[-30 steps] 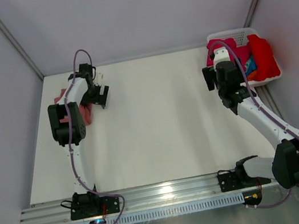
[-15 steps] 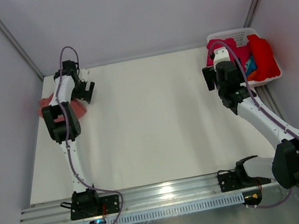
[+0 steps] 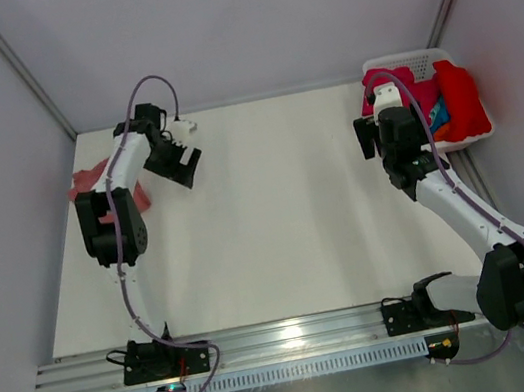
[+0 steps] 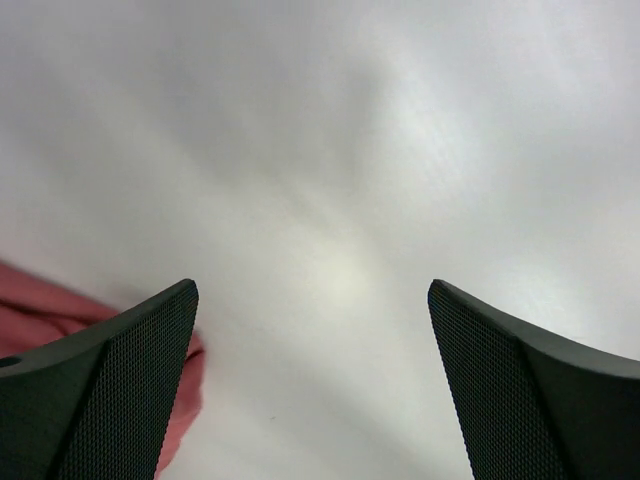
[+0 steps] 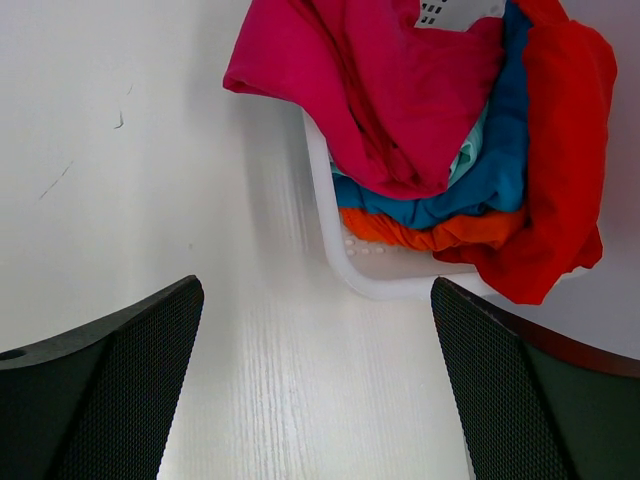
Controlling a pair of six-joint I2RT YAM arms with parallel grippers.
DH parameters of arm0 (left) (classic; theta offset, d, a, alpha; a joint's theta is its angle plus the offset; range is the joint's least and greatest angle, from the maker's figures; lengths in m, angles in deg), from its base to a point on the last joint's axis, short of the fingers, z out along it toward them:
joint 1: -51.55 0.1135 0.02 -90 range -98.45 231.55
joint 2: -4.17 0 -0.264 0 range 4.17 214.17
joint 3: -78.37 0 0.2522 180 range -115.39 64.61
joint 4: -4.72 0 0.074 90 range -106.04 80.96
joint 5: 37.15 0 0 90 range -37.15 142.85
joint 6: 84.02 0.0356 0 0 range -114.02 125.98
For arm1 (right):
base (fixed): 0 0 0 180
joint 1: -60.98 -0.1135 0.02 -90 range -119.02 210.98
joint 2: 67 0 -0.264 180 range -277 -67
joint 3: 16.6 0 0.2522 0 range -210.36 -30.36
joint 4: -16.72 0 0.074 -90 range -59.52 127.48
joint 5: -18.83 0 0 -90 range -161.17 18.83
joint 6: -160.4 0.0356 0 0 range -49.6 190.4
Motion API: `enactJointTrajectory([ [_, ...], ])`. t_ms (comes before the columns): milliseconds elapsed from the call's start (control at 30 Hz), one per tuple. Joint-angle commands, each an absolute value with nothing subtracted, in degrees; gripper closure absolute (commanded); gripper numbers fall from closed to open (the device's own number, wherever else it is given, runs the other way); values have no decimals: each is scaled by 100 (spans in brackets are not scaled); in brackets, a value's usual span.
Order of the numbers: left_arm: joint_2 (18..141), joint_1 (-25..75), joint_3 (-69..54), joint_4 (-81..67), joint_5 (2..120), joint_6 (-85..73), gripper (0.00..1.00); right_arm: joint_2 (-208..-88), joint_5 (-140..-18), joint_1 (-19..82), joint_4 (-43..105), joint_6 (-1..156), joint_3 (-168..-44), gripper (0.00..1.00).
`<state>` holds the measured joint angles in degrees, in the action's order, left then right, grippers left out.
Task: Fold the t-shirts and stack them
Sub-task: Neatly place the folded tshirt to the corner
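Seemingly the step is fetching the next garment: the left tool (image 4: 310, 288) hangs released beside the pink shirt (image 3: 81, 179) on the surface (image 3: 285, 212). The right tool (image 5: 315, 285), also released, faces the basket (image 5: 330, 245) of shirts (image 5: 380, 100). Next, it should pinch one shirt's top layer only.

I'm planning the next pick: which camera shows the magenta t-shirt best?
Right wrist: the magenta t-shirt appears close up, hanging over the rim of the white basket. Top external shows it small, partly behind the right arm. Left wrist shows none of it.
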<state>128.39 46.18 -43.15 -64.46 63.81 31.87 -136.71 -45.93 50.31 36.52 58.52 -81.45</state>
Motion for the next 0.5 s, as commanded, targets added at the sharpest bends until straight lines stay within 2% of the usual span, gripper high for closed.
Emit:
enactJointTrajectory([
  [0, 12186, 4189, -4446, -6897, 7462, 3402, 1, -13547, -4709, 5052, 3496, 5924, -8169, 1],
  [200, 11747, 4118, -4262, -7346, 7545, 2333, 1, -13345, -4788, 5044, 3540, 5889, -8142, 1],
  [467, 10639, 4399, -2603, -6872, 6517, 1855, 1, -13327, -4911, 5052, 3593, 5880, -8169, 1],
])
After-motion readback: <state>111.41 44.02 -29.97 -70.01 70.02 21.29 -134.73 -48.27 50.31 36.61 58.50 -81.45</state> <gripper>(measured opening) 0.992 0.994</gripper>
